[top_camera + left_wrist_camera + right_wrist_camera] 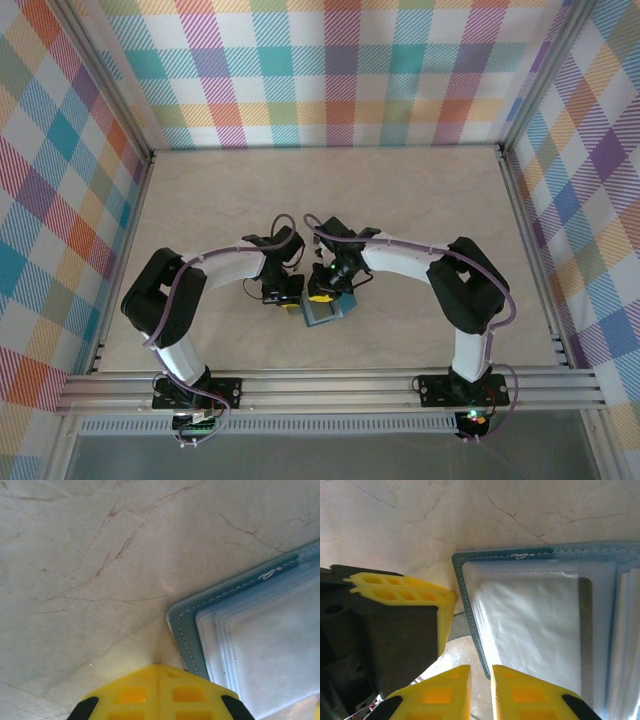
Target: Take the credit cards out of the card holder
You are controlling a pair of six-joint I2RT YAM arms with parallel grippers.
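Arms (215,268) (400,258) fold inward over the pale marbled tabletop (400,200), wrists tipped down. Left hand (159,672), fingers pressed together, stands just beside the open teal card holder (250,645). Right hand (481,672), fingers a sliver apart, hangs at its edge. Plaid walls (340,70) surround.

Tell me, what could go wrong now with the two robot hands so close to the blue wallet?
The left hand is shut beside a corner of the card holder, not on it, so the holder might slide when pulled. The right hand, fingers narrowly apart at the holder's edge, could pinch just a see-through sleeve and lift the whole holder. The hands sit very close and may bump.
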